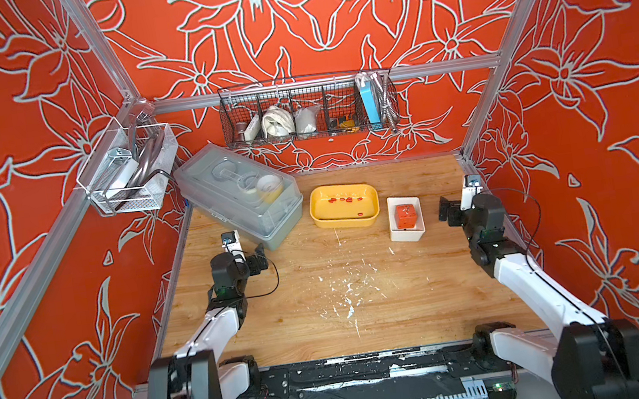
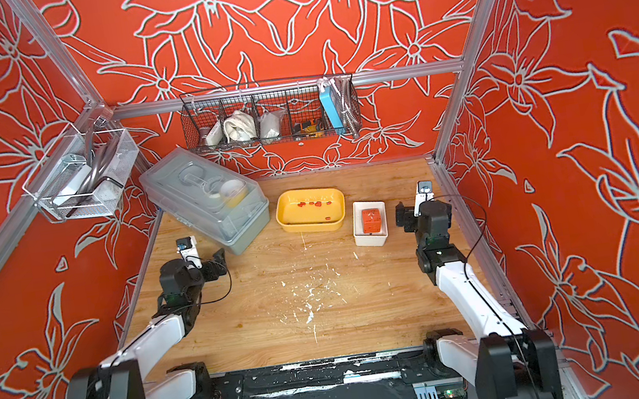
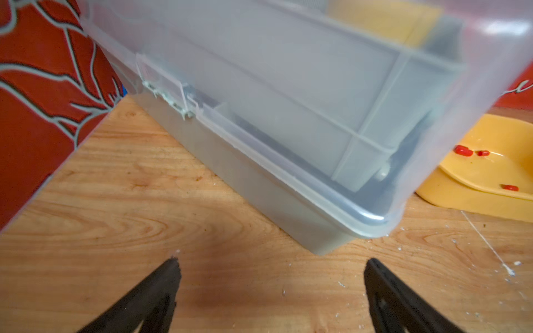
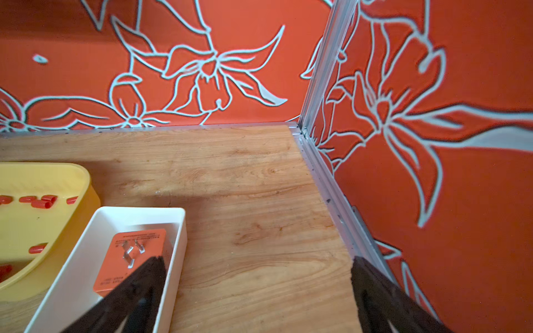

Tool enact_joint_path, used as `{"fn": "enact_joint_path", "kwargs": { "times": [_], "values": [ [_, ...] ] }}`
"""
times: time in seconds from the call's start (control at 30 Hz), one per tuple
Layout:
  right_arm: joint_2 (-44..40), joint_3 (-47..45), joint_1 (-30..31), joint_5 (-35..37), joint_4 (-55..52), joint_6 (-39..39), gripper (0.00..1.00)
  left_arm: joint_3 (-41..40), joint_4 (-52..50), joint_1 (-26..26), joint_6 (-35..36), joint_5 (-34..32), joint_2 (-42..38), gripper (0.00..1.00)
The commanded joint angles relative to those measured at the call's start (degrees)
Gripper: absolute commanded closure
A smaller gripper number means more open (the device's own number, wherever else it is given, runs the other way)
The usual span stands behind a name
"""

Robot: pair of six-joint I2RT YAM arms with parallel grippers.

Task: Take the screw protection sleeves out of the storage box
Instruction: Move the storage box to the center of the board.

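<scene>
The yellow storage box [image 1: 344, 222] [image 2: 311, 227] sits on the wooden table toward the back, in both top views. Several tiny red screw protection sleeves [image 1: 345, 199] [image 2: 315, 204] lie inside it, most in a row, one near the front wall. My left gripper [image 1: 260, 253] [image 3: 271, 265] hovers open over bare wood at the near corner of a clear lidded box, left of the storage box [image 3: 473, 199]. My right gripper [image 1: 443, 209] [image 4: 256, 262] is open and empty by the right wall, beside a white bin. The right wrist view shows sleeves [image 4: 43, 203] in the storage box [image 4: 75, 173].
A large clear lidded box [image 1: 238, 196] lies left of the storage box. A small white bin [image 1: 406, 237] holding an orange cube [image 1: 406, 215] stands to its right. Wire baskets hang on the back wall [image 1: 308, 109] and left wall [image 1: 129, 171]. White flecks [image 1: 346, 289] dot the table.
</scene>
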Motion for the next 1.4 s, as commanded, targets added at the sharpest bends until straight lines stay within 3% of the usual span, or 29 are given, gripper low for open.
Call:
{"fn": "enact_joint_path", "kwargs": {
  "times": [0.0, 0.1, 0.23, 0.43, 0.63, 0.9, 1.07, 1.23, 1.37],
  "values": [
    [-1.32, 5.01, -0.38, 2.45, -14.27, -5.69, 0.01, 6.07, -18.80, 0.22, 5.00, 4.25, -8.47, 0.02],
    [-0.85, 10.76, -0.31, -4.13, -21.80, -10.41, 0.01, 13.15, -34.27, 0.22, 8.70, 10.36, -11.16, 0.02],
    [0.56, 18.34, -0.24, -22.11, -33.87, -20.43, 0.01, 21.61, -49.42, 0.26, 15.10, 22.48, -12.57, 0.02],
    [4.99, 24.93, 0.62, -35.06, -42.28, -27.47, 0.01, 34.46, -63.43, -0.45, 16.58, 29.02, -7.27, 0.02],
    [13.06, 32.05, 5.47, -33.87, -48.25, -34.08, 0.06, 47.53, -72.35, -3.82, 18.06, 28.41, 6.59, 0.02],
    [27.17, 39.54, 14.65, -29.18, -50.28, -43.35, 0.10, 53.41, -72.87, -15.07, 24.09, 27.37, 13.52, 0.02],
    [38.44, 47.29, 17.88, -27.15, -50.14, -46.53, 0.18, 52.99, -71.14, -19.34, 24.92, 28.24, 16.66, 0.02],
    [49.47, 55.70, 20.11, -27.26, -50.38, -48.58, 0.26, 48.48, -65.80, -20.00, 21.39, 28.61, 15.29, 0.02],
    [56.33, 61.11, 22.26, -27.09, -50.81, -50.09, 0.29, 46.27, -65.36, -20.00, 22.48, 27.61, 13.35, 0.02]
  ]
}}
